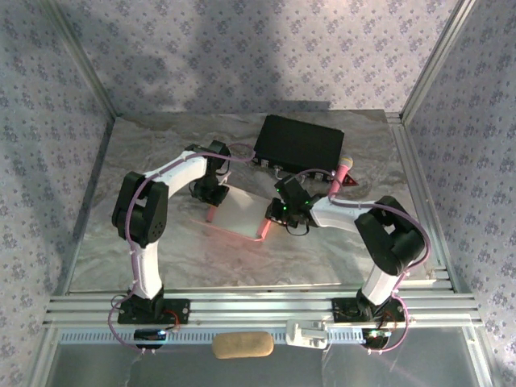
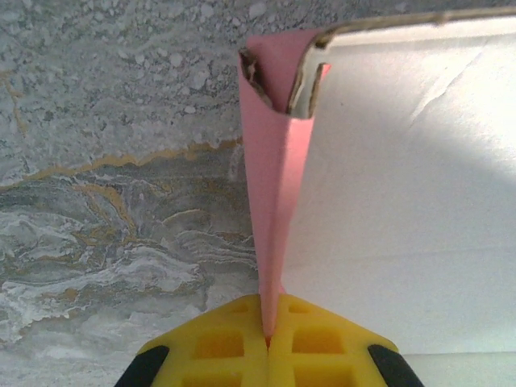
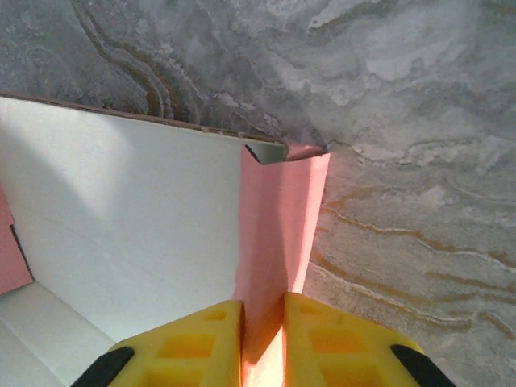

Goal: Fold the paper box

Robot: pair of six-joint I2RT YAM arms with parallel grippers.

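Observation:
The paper box [image 1: 242, 211] lies open at mid-table, pale inside up, with salmon-pink side walls. My left gripper [image 1: 211, 201] is at its left end and my right gripper [image 1: 270, 216] at its right end. In the left wrist view the yellow fingers [image 2: 218, 347] of my left gripper [image 2: 268, 339] are pressed together on the upright pink side wall [image 2: 274, 210], beside the white floor [image 2: 387, 201]. In the right wrist view my right gripper [image 3: 264, 322] is closing on the opposite pink wall [image 3: 278, 218], which fills the narrow gap, with the white floor [image 3: 121, 218] to its left.
A black hard case [image 1: 300, 143] stands at the back of the marble table [image 1: 161, 258], just behind the box. A pink stick microphone [image 1: 339, 176] lies beside the case, behind the right arm. A tan pad [image 1: 242, 345] and a white part [image 1: 306, 333] sit below the front rail.

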